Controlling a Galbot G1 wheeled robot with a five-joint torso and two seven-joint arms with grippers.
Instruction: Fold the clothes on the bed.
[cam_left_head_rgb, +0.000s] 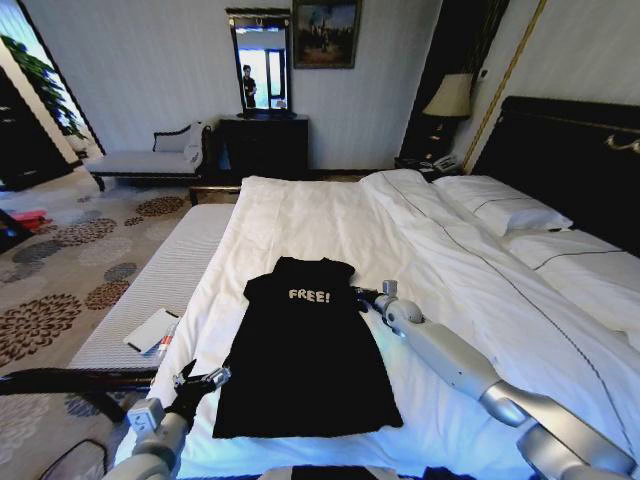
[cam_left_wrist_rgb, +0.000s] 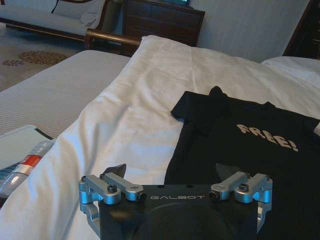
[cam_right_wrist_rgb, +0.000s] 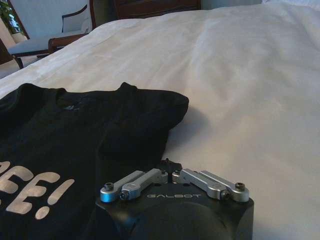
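Note:
The clothes, one black T-shirt (cam_left_head_rgb: 305, 355) with white "FREE!" lettering, lie flat and narrow on the bed (cam_left_head_rgb: 330, 215), collar toward the far end. My left gripper (cam_left_head_rgb: 205, 380) is open at the shirt's lower left edge; in the left wrist view it (cam_left_wrist_rgb: 172, 170) straddles the border between the shirt (cam_left_wrist_rgb: 240, 145) and the white duvet. My right gripper (cam_left_head_rgb: 365, 297) is shut beside the shirt's right shoulder. In the right wrist view its joined tips (cam_right_wrist_rgb: 168, 162) pinch the cloth at the edge of the shirt (cam_right_wrist_rgb: 75, 135).
White pillows (cam_left_head_rgb: 500, 205) and a dark headboard (cam_left_head_rgb: 570, 160) are on the right. A pale striped bench (cam_left_head_rgb: 140, 290) runs along the bed's left side, carrying a white tablet-like item (cam_left_head_rgb: 150, 330). A chaise (cam_left_head_rgb: 150, 160) and a dark dresser (cam_left_head_rgb: 265, 145) stand by the far wall.

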